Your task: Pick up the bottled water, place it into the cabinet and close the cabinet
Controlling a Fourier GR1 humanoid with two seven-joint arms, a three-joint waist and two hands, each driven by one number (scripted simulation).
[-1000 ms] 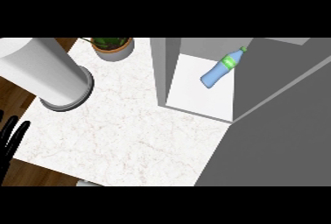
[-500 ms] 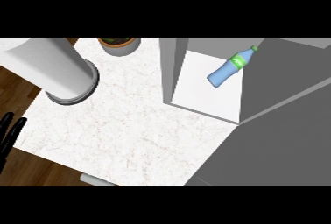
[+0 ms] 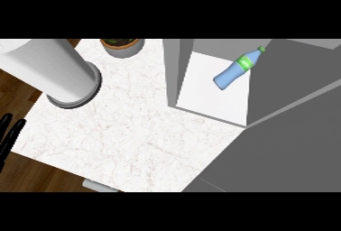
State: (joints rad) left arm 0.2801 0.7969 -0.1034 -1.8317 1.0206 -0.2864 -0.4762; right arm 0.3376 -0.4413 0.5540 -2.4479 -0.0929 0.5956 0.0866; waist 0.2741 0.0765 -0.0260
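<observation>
Head view, looking steeply down on the counter [image 3: 133, 131], a white marbled top set at an angle over a dark wood floor [image 3: 30, 173].

Bottle [image 3: 237, 69]: blue body, green label and green cap. It stands on the white shelf [image 3: 213, 97] inside the cabinet [image 3: 293, 135], cap toward the upper right and base toward the lower left. It rests in the upper part of the shelf, close to the grey panel on the right. No hand touches it.

Cabinet: grey, filling the right side of the view. Its inside shows white between a grey wall on the left [image 3: 174, 67] and a broad grey panel on the right. The opening is uncovered, so the cabinet is not closed.

Left hand [image 3: 8, 135]: only black fingers show at the left edge, over the floor just off the counter's corner. They point up, straight and slightly apart, holding nothing. It is well apart from the bottle and the cabinet.

Right hand: does not show in the view, so its fingers cannot be reported.

Other items: a tall white cylinder [image 3: 50, 67] on a dark round base stands at the upper left of the counter. A potted plant [image 3: 122, 45] in a grey pot sits at the top edge, between the cylinder and the cabinet, cut off by the view. A small grey object [image 3: 100, 185] shows at the counter's lower edge; what it is cannot be told.
</observation>
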